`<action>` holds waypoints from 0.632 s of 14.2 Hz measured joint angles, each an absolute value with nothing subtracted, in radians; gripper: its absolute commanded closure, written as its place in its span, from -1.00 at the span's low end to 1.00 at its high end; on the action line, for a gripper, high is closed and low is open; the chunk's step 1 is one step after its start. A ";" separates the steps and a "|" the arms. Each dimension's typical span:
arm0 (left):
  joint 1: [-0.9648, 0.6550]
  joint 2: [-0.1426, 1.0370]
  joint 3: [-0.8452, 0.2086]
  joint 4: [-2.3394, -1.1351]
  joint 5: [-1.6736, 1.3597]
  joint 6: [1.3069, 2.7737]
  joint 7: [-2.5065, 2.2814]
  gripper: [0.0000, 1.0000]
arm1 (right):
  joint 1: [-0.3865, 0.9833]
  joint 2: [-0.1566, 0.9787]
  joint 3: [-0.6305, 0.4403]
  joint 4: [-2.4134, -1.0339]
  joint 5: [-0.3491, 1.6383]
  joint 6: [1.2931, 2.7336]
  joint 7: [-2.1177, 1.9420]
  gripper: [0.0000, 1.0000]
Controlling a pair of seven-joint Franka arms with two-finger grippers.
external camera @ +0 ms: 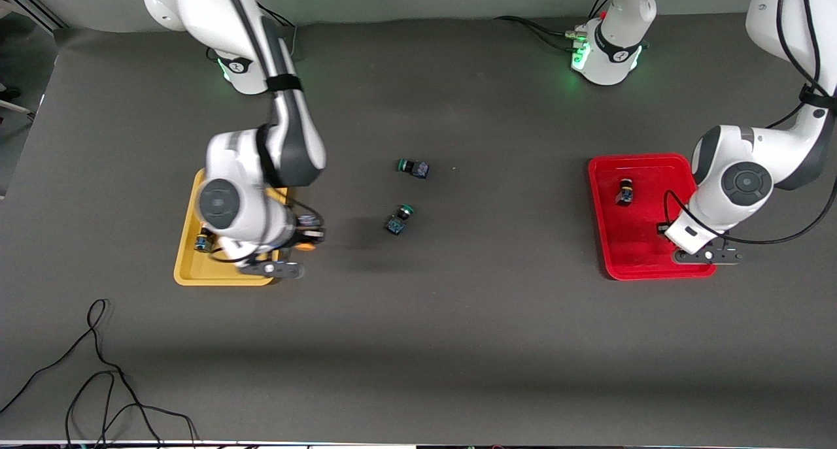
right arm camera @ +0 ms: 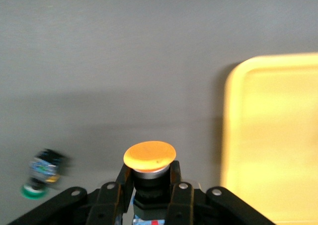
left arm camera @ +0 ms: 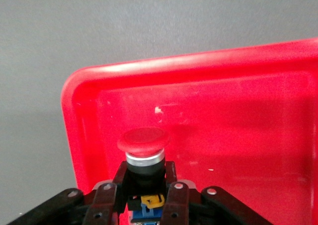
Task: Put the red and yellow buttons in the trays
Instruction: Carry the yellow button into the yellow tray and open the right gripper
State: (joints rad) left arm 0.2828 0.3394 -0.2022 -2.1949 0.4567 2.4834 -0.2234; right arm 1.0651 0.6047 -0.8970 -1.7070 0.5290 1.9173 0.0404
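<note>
My left gripper (left arm camera: 144, 174) is shut on a red-capped button (left arm camera: 143, 139) and holds it over the red tray (left arm camera: 238, 81) near one corner. In the front view this hand (external camera: 688, 232) hides its button over the red tray (external camera: 611, 256), where another button (external camera: 624, 192) lies. My right gripper (right arm camera: 149, 179) is shut on an orange-yellow-capped button (right arm camera: 149, 156) over bare table just beside the yellow tray (right arm camera: 278, 135). In the front view that button (external camera: 304, 245) hangs at the rim of the yellow tray (external camera: 189, 272), which holds another button (external camera: 203, 242).
Two green-capped buttons (external camera: 413, 168) (external camera: 397, 219) lie on the dark table between the trays; one shows in the right wrist view (right arm camera: 42, 174). A loose black cable (external camera: 98, 370) lies near the front edge at the right arm's end.
</note>
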 measured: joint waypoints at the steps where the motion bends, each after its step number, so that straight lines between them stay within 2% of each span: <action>1: 0.289 0.339 -0.198 -2.208 0.461 2.505 -0.223 1.00 | 1.057 0.606 -0.937 -1.726 0.528 1.916 -0.057 0.77; 2: 0.296 0.340 -0.196 -2.219 0.465 2.519 -0.223 1.00 | 1.042 0.607 -0.971 -1.754 0.528 1.921 -0.152 0.77; 3: 0.302 0.341 -0.195 -2.225 0.467 2.530 -0.223 0.43 | 1.018 0.608 -0.991 -1.783 0.530 1.932 -0.228 0.77; 4: 0.305 0.343 -0.194 -2.230 0.469 2.538 -0.223 -0.79 | 0.988 0.608 -0.996 -1.819 0.544 1.963 -0.293 0.77; 5: 0.306 0.346 -0.193 -2.232 0.470 2.544 -0.223 -0.99 | 0.966 0.611 -0.995 -1.865 0.575 2.008 -0.356 0.77; 7: 0.308 0.349 -0.193 -2.232 0.472 2.547 -0.223 -1.00 | 0.958 0.630 -0.985 -1.957 0.642 2.085 -0.435 0.77; 8: 0.308 0.349 -0.193 -2.232 0.473 2.547 -0.223 -1.00 | 0.961 0.645 -0.970 -1.985 0.666 2.106 -0.447 0.67; 9: 0.308 0.346 -0.193 -2.229 0.475 2.545 -0.223 -1.00 | 0.964 0.661 -0.954 -2.000 0.677 2.124 -0.447 -0.08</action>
State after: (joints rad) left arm 0.3082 0.3460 -0.1933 -2.2294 0.4751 2.5453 -0.2234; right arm 0.9642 0.6613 -0.9535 -1.9996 0.6771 2.1237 -0.4474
